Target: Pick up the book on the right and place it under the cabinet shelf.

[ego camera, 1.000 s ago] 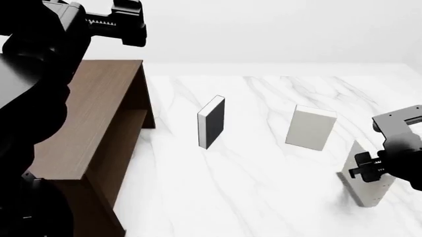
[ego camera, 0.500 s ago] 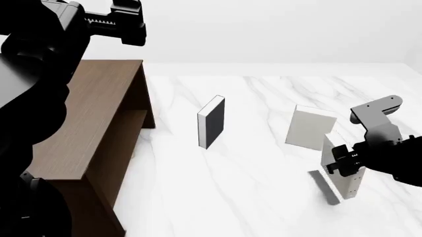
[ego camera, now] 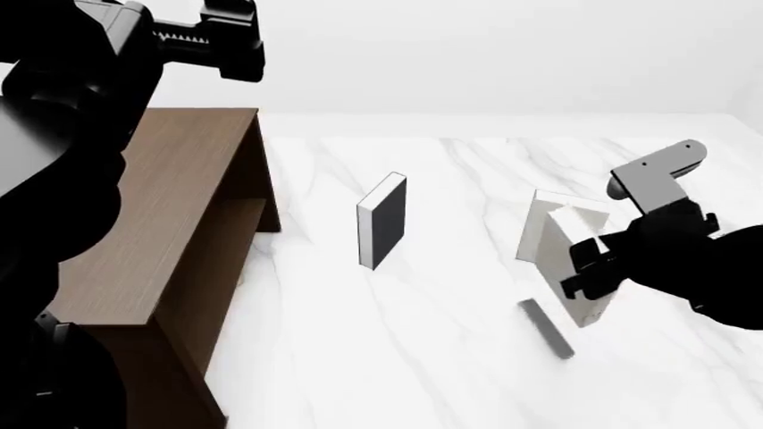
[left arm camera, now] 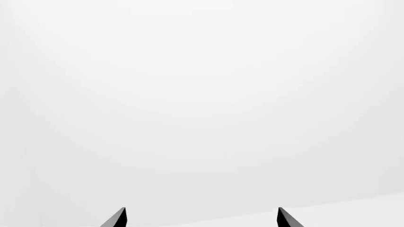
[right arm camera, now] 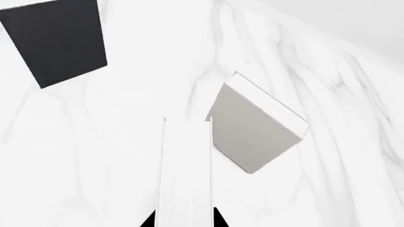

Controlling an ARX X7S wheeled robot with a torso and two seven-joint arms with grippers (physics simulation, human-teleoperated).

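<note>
The right gripper (ego camera: 587, 273) is clamped on the book (ego camera: 567, 268), which hangs in the air above the white marble tabletop (ego camera: 417, 340) with its dark shadow on the tabletop below it. In the head view the book sits at about 4 o'clock. It stands tall and leans a little. In the right wrist view the book (right arm camera: 184, 170) is a long pale strip with a black gripper finger (right arm camera: 149, 220) showing on each side of it at the bottom edge. Just behind it, at about 3 o'clock, the other pale book (ego camera: 551, 217) stands on the tabletop; in the head view the two overlap, and I cannot tell if they touch. A black book (ego camera: 381, 222) with white page edges stands near the middle of the tabletop. The brown cabinet (ego camera: 167, 232) is at 9 o'clock, well apart from the held book, and its shelf (ego camera: 221, 255) shows inside the open side. The left gripper (left arm camera: 200, 218) is up high at 11 o'clock, with its fingers spread apart and nothing between them, facing a blank white wall.
</note>
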